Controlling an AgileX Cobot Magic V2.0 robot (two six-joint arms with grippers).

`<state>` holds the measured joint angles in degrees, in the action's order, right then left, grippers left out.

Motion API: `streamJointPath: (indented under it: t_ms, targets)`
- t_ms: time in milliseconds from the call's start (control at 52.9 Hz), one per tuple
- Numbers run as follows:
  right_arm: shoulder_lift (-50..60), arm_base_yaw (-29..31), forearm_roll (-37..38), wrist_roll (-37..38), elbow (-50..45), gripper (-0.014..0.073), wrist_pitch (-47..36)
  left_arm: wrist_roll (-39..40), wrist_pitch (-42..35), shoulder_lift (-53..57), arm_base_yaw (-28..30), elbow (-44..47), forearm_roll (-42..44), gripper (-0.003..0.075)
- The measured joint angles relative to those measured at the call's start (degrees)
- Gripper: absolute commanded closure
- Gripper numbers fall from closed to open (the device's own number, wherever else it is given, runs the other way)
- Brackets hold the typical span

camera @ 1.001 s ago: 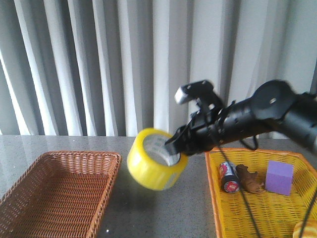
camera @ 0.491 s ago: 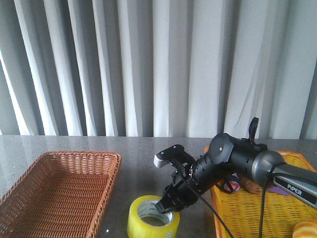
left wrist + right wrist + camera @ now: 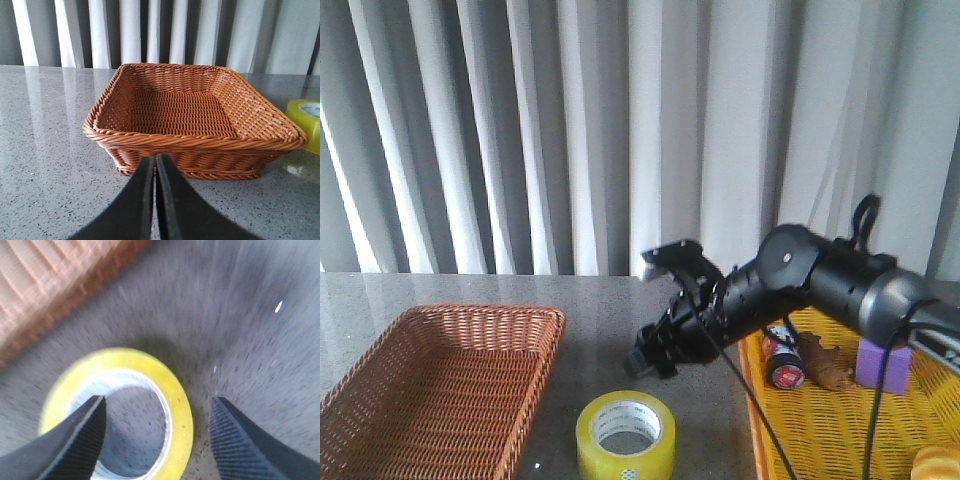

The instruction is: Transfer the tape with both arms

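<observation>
Two grippers show, one on each arm; the right gripper point(image 3: 650, 355) hangs in the air above the table with its fingers spread wide apart and nothing between them; in the right wrist view the same gripper point(image 3: 160, 440) looks straight down, one finger over the tape's hollow middle and the other over bare table beside the roll, though that picture is blurred; the left gripper point(image 3: 155, 200) has its two black fingers pressed together, holding nothing, and it points at the near wall of the brown basket point(image 3: 195, 145)

The tape point(image 3: 625, 437) lies flat on the grey table point(image 3: 600, 320), its hole facing up, just below and a little to the left of the right gripper and clear of it; the tape sits between the brown basket point(image 3: 440, 385) on the left and the yellow basket point(image 3: 840, 420) on the right, touching neither; from the left wrist the tape point(image 3: 306, 122) shows only as a yellow edge just beyond the brown basket's near right corner

The right arm point(image 3: 800, 285) reaches from the right side across the yellow basket's far-left corner; in that basket lie a small can point(image 3: 782, 358), a brown lumpy thing point(image 3: 823, 362) and a purple cube point(image 3: 883, 365); pale curtains point(image 3: 570, 130) hang behind the table
</observation>
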<state>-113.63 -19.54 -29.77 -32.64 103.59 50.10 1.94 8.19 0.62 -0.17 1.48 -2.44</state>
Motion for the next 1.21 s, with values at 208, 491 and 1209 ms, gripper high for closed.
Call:
streamJointPath:
  t_ms: [208, 491, 1209]
  targets:
    - [16.29, 0.00, 2.26, 0.68, 1.30, 0.0480, 1.16, 0.00, 0.00, 0.00, 0.00, 0.00, 0.00, 0.0726]
    - [43.68, 0.00, 6.72, 0.74, -11.54, 0.0603, 0.03, 0.00, 0.00, 0.00, 0.00, 0.00, 0.00, 0.0726]
    - [97.63, 0.00, 33.84, 27.39, -74.78, 0.0599, -16.20, 1.77, -6.85, 0.00, 0.00, 0.00, -4.94, 0.0726]
